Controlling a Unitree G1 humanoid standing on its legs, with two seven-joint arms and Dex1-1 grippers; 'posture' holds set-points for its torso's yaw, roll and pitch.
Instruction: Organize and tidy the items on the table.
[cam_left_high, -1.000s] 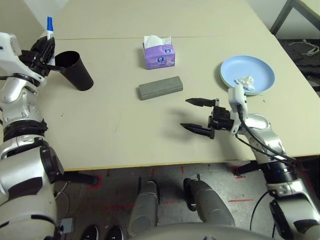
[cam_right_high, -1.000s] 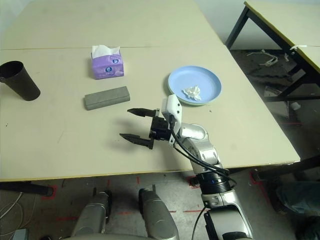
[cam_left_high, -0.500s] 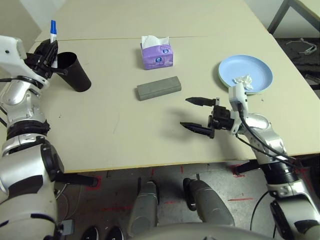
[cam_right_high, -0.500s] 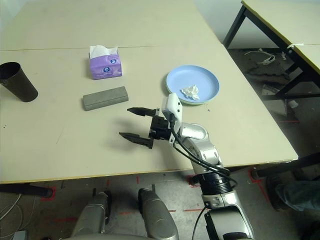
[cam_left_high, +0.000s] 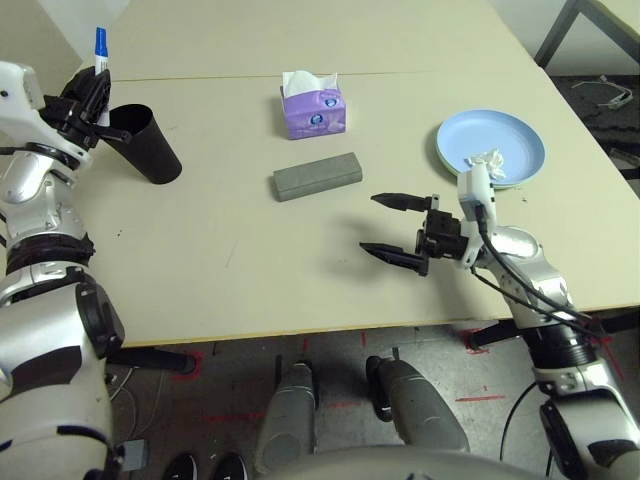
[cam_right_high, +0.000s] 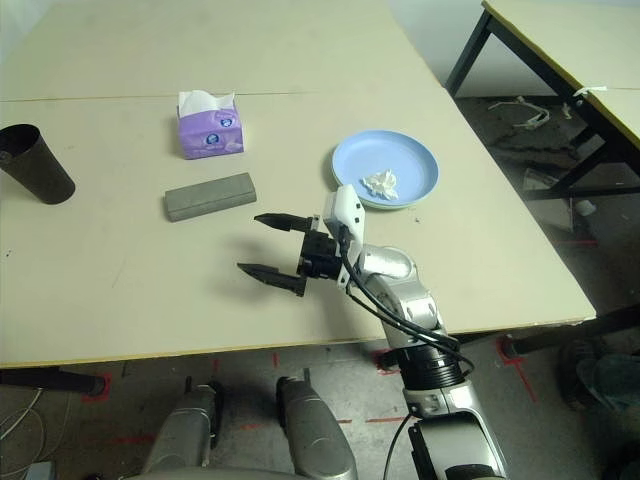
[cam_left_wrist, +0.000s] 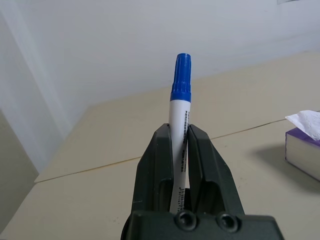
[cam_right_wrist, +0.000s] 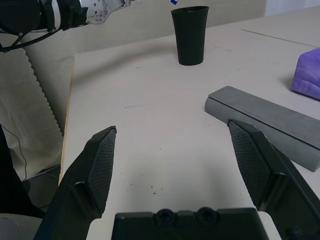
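Hovering low over the table (cam_left_high: 230, 250) at lower centre-right of the head view, our right gripper (cam_left_high: 388, 228) has its jaws spread wide with nothing in them. Just past it, mid-frame, lies the grey glasses case (cam_left_high: 317, 176): looks rigid and light, so we'd pinch it across the narrow width near the middle, though that smooth shell may slip. Further back sits the purple tissue box (cam_left_high: 317, 108), soft card that would dent if we squeezed hard. Off at right, the blue plate (cam_left_high: 520, 145) holds the crumpled tissue (cam_left_high: 489, 162), featherweight stuff. At upper left, our left gripper (cam_left_wrist: 181, 161) is clamped on the blue-capped marker (cam_left_wrist: 178, 120), cap up, gripped mid-barrel. It's right beside the black cup (cam_left_high: 148, 142), which looks tippy, so we'd lower the marker in gently.
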